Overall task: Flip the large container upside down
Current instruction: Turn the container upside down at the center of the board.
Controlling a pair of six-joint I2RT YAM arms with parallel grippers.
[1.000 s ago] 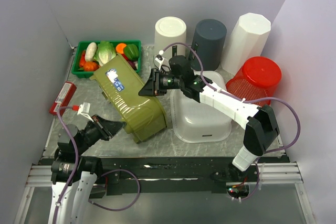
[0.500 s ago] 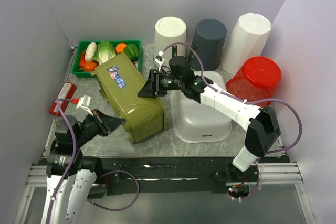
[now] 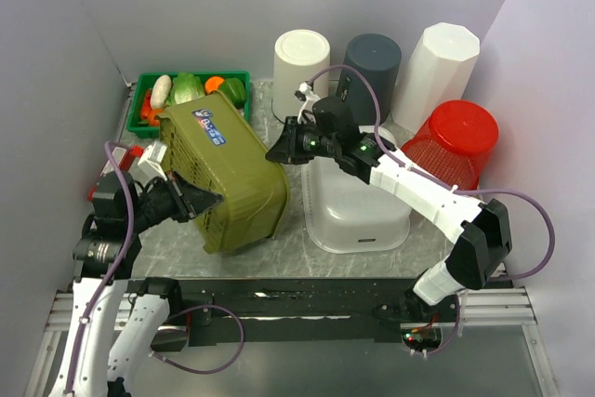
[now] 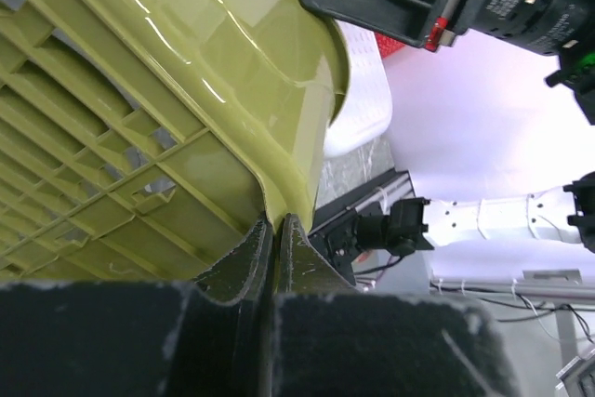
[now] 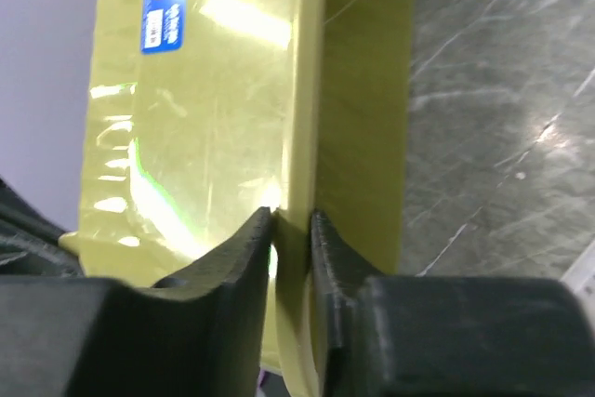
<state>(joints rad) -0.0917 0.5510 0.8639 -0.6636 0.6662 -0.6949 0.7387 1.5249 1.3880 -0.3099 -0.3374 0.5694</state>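
The large container [image 3: 228, 169] is an olive-green plastic crate with a blue-and-white sticker, held tilted between both arms left of the table's middle. My left gripper [image 3: 198, 200] is shut on the crate's rim at its near-left corner. In the left wrist view the thin rim of the container [image 4: 186, 90] is pinched between the tips of the left gripper [image 4: 276, 221]. My right gripper [image 3: 277, 152] is closing on the crate's right edge. In the right wrist view a rim lip of the container [image 5: 232, 90] sits inside the right gripper [image 5: 291, 217].
A white tub [image 3: 358, 206] lies upside down just right of the crate. A red basket [image 3: 457, 139], a white bin [image 3: 302, 60], a dark grey bin [image 3: 370, 67] and a white faceted bin [image 3: 437, 62] stand behind. A green tray of vegetables [image 3: 147, 81] sits back left, a red box [image 3: 110, 172] by the left wall.
The crate has risen and tipped up steeply, its near end lifted by the left gripper. The right gripper shifted right along the edge and is closing on the rim again.
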